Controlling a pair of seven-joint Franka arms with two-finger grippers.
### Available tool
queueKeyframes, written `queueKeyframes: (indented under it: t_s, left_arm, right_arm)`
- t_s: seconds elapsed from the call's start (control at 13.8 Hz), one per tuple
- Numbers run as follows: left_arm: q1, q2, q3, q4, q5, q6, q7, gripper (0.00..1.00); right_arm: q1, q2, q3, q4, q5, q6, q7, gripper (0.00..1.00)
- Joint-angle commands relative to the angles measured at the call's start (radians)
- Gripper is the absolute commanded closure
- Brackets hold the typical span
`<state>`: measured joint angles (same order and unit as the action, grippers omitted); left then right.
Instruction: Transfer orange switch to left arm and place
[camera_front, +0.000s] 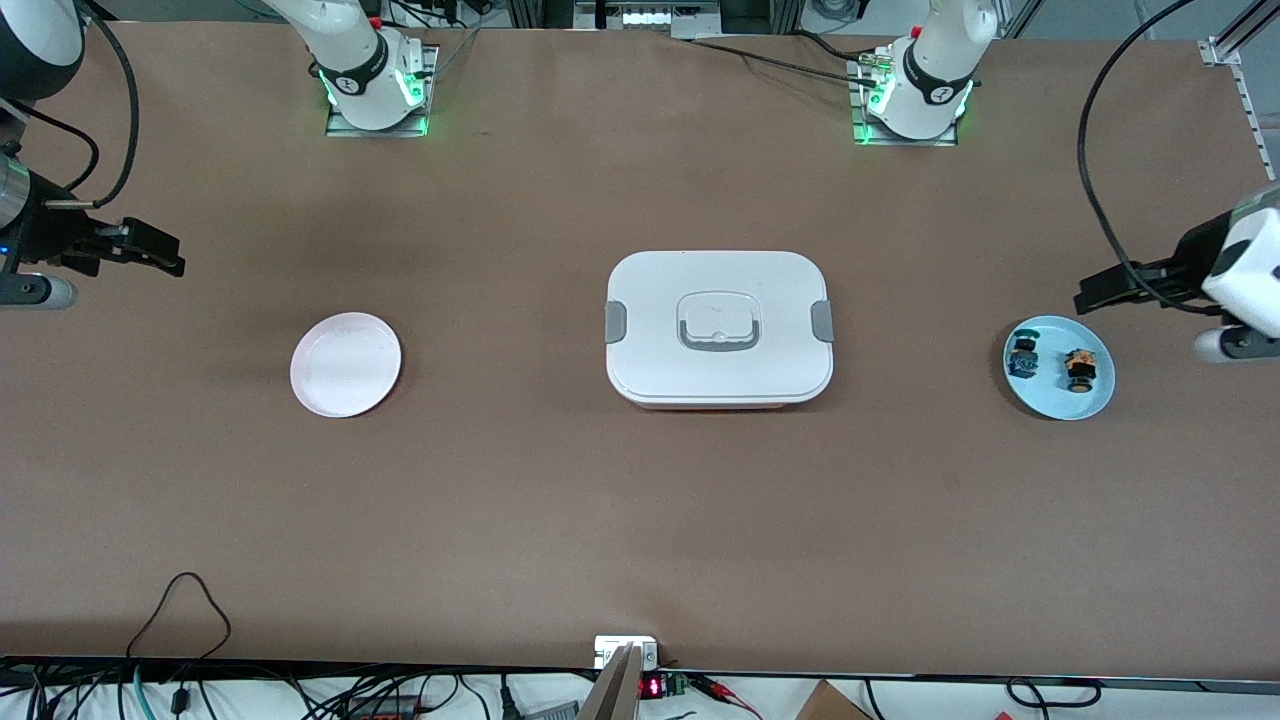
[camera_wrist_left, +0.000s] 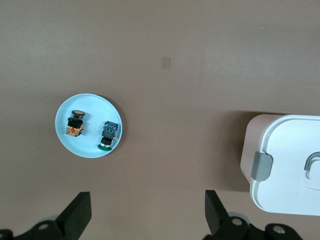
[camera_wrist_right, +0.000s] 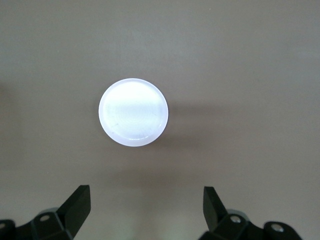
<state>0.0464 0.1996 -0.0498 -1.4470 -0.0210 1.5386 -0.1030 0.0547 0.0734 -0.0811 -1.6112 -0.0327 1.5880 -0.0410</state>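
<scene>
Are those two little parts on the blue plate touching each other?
Apart. The left wrist view shows bare blue plate between the orange switch and the blue-and-black part; the front view shows that gap too.

Left gripper (camera_wrist_left: 145, 215), right gripper (camera_wrist_right: 145, 212) — agape, aloft

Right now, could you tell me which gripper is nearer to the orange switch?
Left. The left gripper hangs open beside the blue plate holding the orange switch; the right gripper hangs open at the table's right-arm end.

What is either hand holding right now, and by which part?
Nothing. Left hand and right hand are both open and empty; the orange switch lies on the blue plate.
</scene>
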Motion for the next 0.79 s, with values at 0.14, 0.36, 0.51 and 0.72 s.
queueKeyframes:
  t_s: [0.14, 0.36, 0.51, 0.72]
  left_arm:
    - [-0.02, -0.134, 0.011, -0.211, -0.013, 0.11, -0.007, 0.0]
    - [-0.02, -0.131, 0.008, -0.21, -0.011, 0.11, -0.009, 0.0]
    - [-0.013, -0.129, 0.007, -0.21, -0.001, 0.11, -0.009, 0.0]
    - [-0.007, -0.129, 0.01, -0.205, 0.006, 0.11, -0.007, 0.0]
  right_arm:
    - [-0.001, -0.017, 0.0, 0.005, 0.013, -0.026, 0.012, 0.0]
    - [-0.002, -0.015, 0.0, 0.005, 0.013, -0.017, 0.013, 0.0]
    - [-0.001, -0.015, 0.001, 0.005, 0.014, -0.017, 0.013, 0.0]
    - [-0.001, -0.015, 0.001, 0.005, 0.014, -0.013, 0.013, 0.0]
